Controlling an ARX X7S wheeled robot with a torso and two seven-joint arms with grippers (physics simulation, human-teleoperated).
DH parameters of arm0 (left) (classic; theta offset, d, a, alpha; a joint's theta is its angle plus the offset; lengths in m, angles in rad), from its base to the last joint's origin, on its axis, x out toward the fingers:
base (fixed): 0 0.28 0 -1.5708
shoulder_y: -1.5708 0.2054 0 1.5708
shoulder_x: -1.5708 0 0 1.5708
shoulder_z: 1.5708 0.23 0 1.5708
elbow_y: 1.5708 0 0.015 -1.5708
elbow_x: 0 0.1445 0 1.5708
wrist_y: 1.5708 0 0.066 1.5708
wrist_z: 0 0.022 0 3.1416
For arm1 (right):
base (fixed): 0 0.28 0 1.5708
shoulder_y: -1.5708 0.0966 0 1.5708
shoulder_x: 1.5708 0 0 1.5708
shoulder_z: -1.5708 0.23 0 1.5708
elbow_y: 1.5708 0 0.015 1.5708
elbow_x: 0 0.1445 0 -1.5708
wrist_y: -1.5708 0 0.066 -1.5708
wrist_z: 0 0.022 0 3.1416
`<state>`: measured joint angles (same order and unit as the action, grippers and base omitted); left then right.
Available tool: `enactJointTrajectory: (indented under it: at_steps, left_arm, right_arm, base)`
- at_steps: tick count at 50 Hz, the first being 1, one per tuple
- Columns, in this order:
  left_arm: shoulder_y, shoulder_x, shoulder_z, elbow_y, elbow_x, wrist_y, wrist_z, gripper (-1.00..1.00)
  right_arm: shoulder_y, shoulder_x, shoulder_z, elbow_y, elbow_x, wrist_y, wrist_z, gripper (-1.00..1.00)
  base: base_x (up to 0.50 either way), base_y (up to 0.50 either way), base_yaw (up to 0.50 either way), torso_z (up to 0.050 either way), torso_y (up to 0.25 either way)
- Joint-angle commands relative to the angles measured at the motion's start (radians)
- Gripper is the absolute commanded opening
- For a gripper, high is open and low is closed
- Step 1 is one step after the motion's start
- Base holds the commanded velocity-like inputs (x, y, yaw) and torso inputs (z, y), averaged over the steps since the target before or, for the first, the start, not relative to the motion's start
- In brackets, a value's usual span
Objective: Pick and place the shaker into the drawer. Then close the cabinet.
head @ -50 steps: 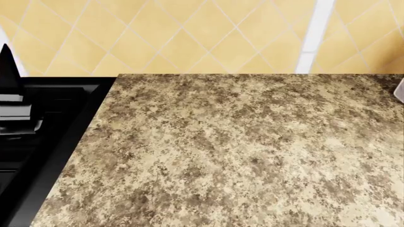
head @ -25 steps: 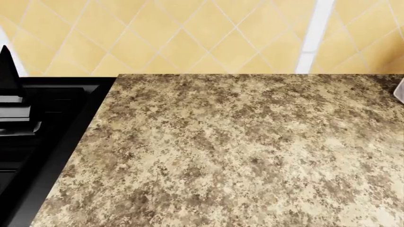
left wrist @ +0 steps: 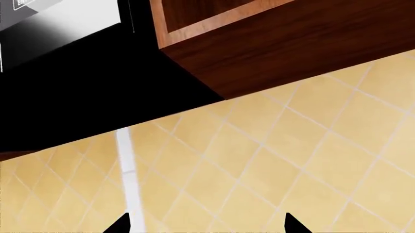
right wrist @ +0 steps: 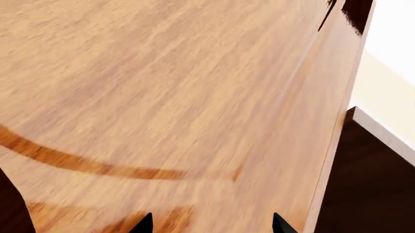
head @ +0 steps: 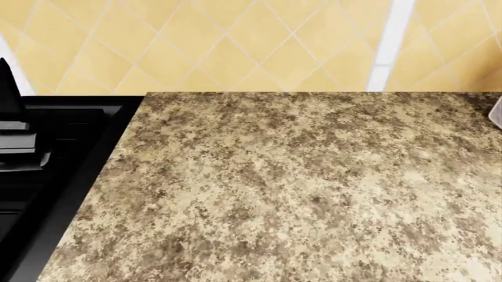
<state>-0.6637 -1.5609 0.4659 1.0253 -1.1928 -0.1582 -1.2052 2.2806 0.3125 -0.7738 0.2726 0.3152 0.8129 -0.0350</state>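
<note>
The cabinet (right wrist: 162,97) fills almost the whole right wrist picture. It is a warm orange-brown wood panel with a darker curved line cut into it. The line runs from the left edge toward the middle of the frame. The panel's edge runs down the right part of the frame. Past that edge there is a pale strip and a dark brown patch.

The right gripper (right wrist: 212,225) shows only as two small black tips at the bottom edge of that picture. The tips are set apart, so these jaws are open and hold nothing. The cabinet panel lies right in front of them and spans the gap between the tips.

In the head picture, a black stove (head: 47,164) sits at the left edge. Beside it, the speckled beige and brown worktop (head: 298,188) spreads across the middle and right of the frame. A yellow tiled wall (head: 196,47) runs along the top. A tiny pale bit (head: 497,111) peeks in at the right edge, too small to tell what it is.

In the left wrist picture, a black shape takes up the upper left. A dark brown wooden cupboard (left wrist: 292,43) is at the upper right, and the same yellow tiles lie below them. The left gripper (left wrist: 206,225) also shows two black tips at the bottom edge. They are apart, so these jaws are open and empty, pointing at the tiles.
</note>
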Motion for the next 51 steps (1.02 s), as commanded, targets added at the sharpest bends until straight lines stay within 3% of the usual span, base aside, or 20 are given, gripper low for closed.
enactJointTrajectory:
  at_steps: [1, 24, 39, 45, 51]
  left_arm:
    - [0.025, -0.010, 0.015, 0.016, 0.029, 0.016, -0.022, 1.00]
    - [0.062, -0.010, 0.033, 0.009, 0.056, 0.035, -0.027, 1.00]
    - [0.080, -0.010, 0.040, 0.006, 0.067, 0.045, -0.035, 1.00]
    - [0.077, -0.010, 0.032, 0.011, 0.058, 0.038, -0.038, 1.00]
    - [0.076, -0.010, 0.026, 0.018, 0.052, 0.028, -0.042, 1.00]
  right_arm:
    - [-0.038, -0.108, -0.019, -0.050, 0.149, 0.003, -0.068, 1.00]
    - [-0.061, -0.214, -0.114, 0.340, 0.010, -0.216, -0.077, 1.00]
    - [-0.047, -0.286, -0.217, 0.477, -0.078, -0.311, -0.086, 1.00]
    - [-0.043, -0.308, -0.272, 0.550, -0.095, -0.349, -0.083, 1.00]
    - [-0.023, -0.312, -0.430, 0.620, -0.002, -0.410, -0.033, 1.00]
  base:
    - [0.01, 0.01, 0.01, 0.000, 0.000]
    - [0.00, 0.01, 0.01, 0.001, -0.005]
    - [0.02, 0.01, 0.01, 0.005, -0.009]
    - [0.02, 0.01, 0.02, 0.010, -0.010]
    - [0.02, 0.01, 0.02, 0.009, -0.010]
